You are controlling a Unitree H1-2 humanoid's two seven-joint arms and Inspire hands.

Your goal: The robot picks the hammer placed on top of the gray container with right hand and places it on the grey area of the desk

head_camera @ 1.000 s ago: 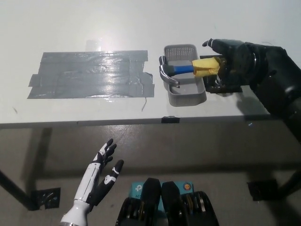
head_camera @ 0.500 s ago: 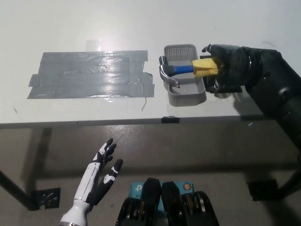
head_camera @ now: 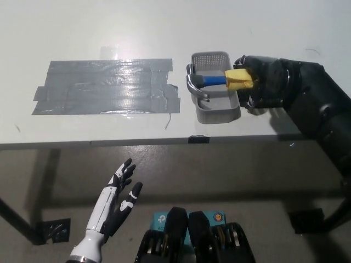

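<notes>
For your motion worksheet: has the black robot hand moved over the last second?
Yes. The right robot hand has slid left, toward the gray container, closing around the hammer's yellow grip. The container itself has stayed put.

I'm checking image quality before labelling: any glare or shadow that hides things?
Head view: glare whitens the grey tape patch near its top middle; the black right hand by the hammer is dark, its fingers hard to separate; the bin is sharp.

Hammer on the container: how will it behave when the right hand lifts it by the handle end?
The hammer looks stiff, so no sagging. Its metal head is far from the right hand, so it will likely droop head-down. Lifting may nudge the light-looking container.
</notes>
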